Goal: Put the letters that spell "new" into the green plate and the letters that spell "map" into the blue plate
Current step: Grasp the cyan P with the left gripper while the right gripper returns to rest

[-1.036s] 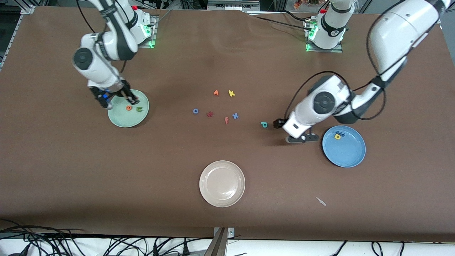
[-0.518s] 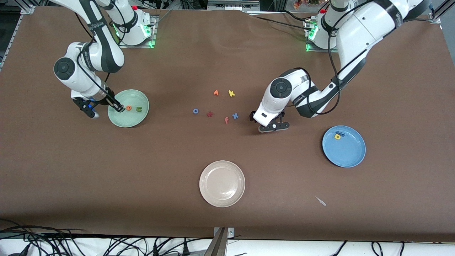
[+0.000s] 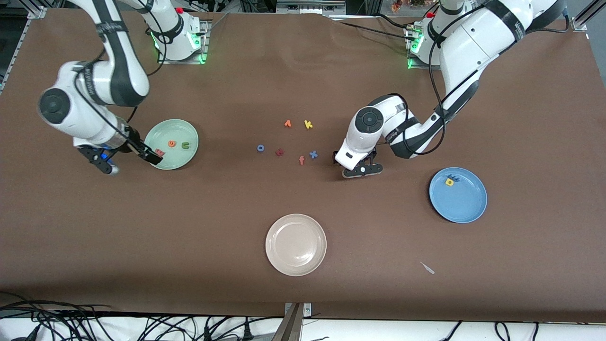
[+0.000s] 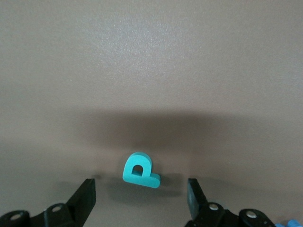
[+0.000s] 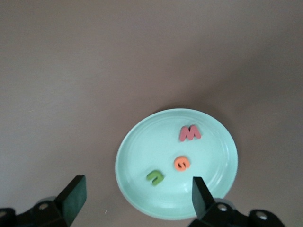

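The green plate (image 3: 176, 129) (image 5: 142, 151) holds the green "n" (image 3: 185, 145) (image 5: 155, 177), the orange "e" (image 3: 171, 143) (image 5: 182, 163) and the pink-red "w" (image 3: 160, 152) (image 5: 190, 133). My right gripper (image 3: 127, 158) (image 5: 136, 195) hangs open and empty at the plate's rim, toward the right arm's end. The blue plate (image 3: 463, 204) holds the yellow "a" (image 3: 449, 182) and the blue "m" (image 3: 452, 177). The teal "p" (image 4: 140, 171) lies on the table. My left gripper (image 3: 358, 166) (image 4: 140, 201) is low over it, open, one finger on each side and neither touching. The hand hides the "p" in the front view.
Loose letters lie mid-table: an orange pointed one (image 3: 287, 123), a yellow "k" (image 3: 308, 124), a blue "o" (image 3: 260, 148), a dark red one (image 3: 280, 152), an orange "f" (image 3: 301, 160) and a blue "x" (image 3: 313, 154) close to the left hand. A cream plate (image 3: 296, 265) sits nearer the camera.
My right gripper opened, left the "w" in the green plate and drew back off the rim. My left arm swung from beside the blue plate to over the "p".
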### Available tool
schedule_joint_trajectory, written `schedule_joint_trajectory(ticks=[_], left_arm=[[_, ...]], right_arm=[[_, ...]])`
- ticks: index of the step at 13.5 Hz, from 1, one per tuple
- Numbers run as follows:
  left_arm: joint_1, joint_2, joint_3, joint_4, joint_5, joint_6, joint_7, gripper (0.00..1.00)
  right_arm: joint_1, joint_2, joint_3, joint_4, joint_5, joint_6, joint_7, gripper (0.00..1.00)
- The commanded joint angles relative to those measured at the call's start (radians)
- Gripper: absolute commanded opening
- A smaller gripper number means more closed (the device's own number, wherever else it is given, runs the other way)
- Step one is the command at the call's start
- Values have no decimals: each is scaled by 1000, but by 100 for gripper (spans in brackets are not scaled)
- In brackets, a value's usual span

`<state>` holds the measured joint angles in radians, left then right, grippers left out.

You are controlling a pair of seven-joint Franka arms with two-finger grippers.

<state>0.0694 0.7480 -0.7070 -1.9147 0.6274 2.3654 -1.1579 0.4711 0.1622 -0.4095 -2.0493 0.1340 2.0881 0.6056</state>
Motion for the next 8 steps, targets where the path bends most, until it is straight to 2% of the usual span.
schedule_joint_trajectory(ticks=[1,3,5,6,8], left_arm=[[-17,11,9,22,29,1,-14,76],[-16,11,9,22,29,1,-9,66],[-16,11,11,23,29,1,-6,63],[-17,11,20,37,29,1,-5,63],[-17,16,24,39,31,1,-5,61]], right_arm=[[-22,17,-5,185,-7,-158,-184,99],[-31,10,-21,279,-13,-215,-343,99],[-32,13,-49,395,-16,-311,-494,99],[-26,7,-55,411,-22,-306,-562,99],[-41,-12,-29,438,-107,-301,-590,100]])
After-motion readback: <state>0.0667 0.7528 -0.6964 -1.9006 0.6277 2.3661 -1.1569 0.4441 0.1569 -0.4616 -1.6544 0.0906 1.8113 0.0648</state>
